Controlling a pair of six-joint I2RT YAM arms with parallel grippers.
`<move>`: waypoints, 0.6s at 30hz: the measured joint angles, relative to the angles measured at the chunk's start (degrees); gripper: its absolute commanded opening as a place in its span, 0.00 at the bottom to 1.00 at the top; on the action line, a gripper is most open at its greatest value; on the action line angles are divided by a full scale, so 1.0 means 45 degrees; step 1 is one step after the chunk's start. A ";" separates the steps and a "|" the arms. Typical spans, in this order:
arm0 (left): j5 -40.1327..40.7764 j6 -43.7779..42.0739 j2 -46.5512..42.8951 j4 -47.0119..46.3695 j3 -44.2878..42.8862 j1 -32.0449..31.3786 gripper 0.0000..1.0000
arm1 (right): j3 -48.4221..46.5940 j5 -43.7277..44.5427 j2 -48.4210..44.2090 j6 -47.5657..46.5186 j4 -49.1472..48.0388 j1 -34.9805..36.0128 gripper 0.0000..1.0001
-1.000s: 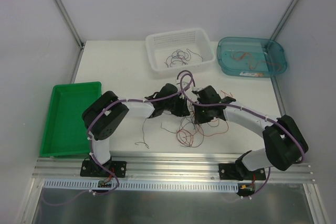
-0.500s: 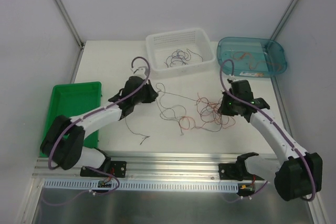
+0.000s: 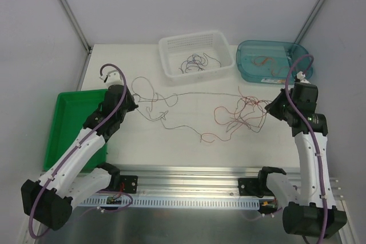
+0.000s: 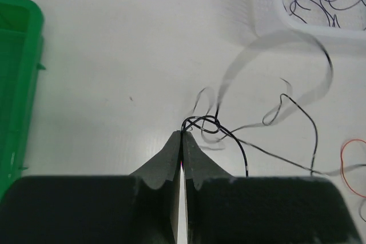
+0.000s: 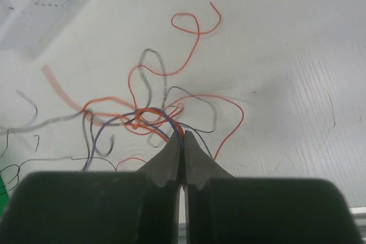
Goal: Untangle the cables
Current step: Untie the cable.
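Left gripper: jaws together, pinching black strands of the cables, left side of table. Right gripper: jaws together, clamped on orange and purple strands, right side. Cables strung between both, with the tangle nearer the right. More wires in far white basket and blue tub.

Tabletop: white, matt, with a fine linear grain visible in the right wrist view.
Cables: thin strands with smooth insulation and a slight sheen.
Green tray: glossy moulded plastic.
White basket: perforated plastic, satin finish.
Blue-green tub: translucent, glossy plastic.
Left claw and right claw: black, matt, smooth.
Front rail: bare brushed metal.
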State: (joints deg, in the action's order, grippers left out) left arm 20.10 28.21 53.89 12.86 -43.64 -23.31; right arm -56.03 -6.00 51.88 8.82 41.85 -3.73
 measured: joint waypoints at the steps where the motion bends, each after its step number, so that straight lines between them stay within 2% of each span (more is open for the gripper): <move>1: 0.0185 -0.0112 -0.0180 0.0296 -0.0121 0.0044 0.00 | -0.0199 -0.0024 -0.0053 0.0053 0.0010 -0.0180 0.01; 5: 0.0199 -0.0432 -0.0772 0.0981 -0.0466 0.0063 0.00 | -0.0986 -0.0325 0.0063 0.0126 0.0146 -0.0257 0.01; 9: -0.0544 -0.0675 -0.1520 0.1452 -0.0476 0.0063 0.00 | -0.0981 0.0087 0.0262 -0.0087 0.0539 0.0413 0.01; 10: -0.0699 -0.0821 -0.1749 0.1598 -0.0510 0.0063 0.00 | -0.0899 0.0204 0.0272 -0.0160 0.0675 0.0588 0.19; 12: -0.1059 -0.1146 -0.2035 0.1967 -0.0729 0.0063 0.00 | -0.0777 0.0291 0.0306 -0.0311 0.1010 0.0758 0.44; 15: -0.2331 -0.1554 -0.2045 0.2288 -0.1350 0.0063 0.00 | -0.0787 0.0403 0.0466 -0.0821 0.1239 0.1564 0.61; 18: -0.4342 -0.1817 -0.1831 0.2293 -0.1826 0.0000 0.00 | -0.0996 -0.0146 0.0641 -0.1481 0.1093 0.3750 0.70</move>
State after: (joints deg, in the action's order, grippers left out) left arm 0.56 20.03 45.65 23.18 -51.86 -23.31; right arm -60.51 -6.66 54.76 2.15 46.76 13.15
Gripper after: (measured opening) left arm 0.007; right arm 0.638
